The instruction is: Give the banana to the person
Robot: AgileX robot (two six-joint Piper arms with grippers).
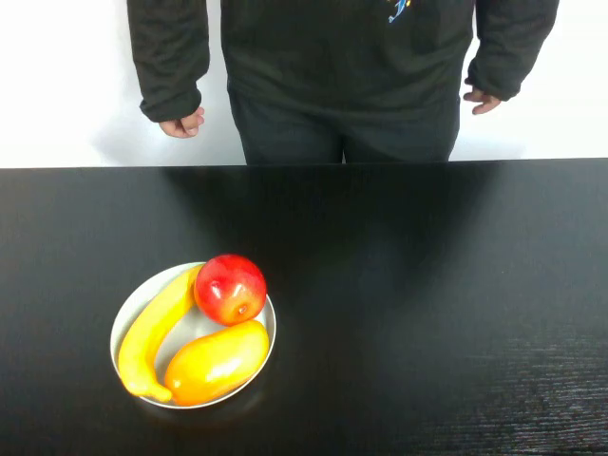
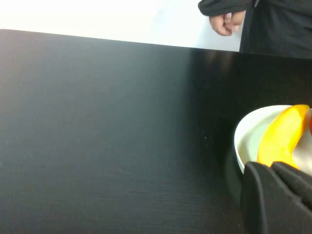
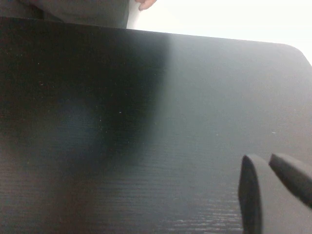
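Note:
The banana lies along the left side of a white plate on the black table, next to a red apple and a yellow-orange mango. The person stands behind the far edge of the table with both hands hanging down. Neither gripper shows in the high view. My left gripper is shut and empty, just short of the plate and the banana. My right gripper is shut and empty above bare table.
The black table stretches bare to the right of the plate and back to its far edge. The person's hand shows beyond that edge in the left wrist view. A white wall is behind.

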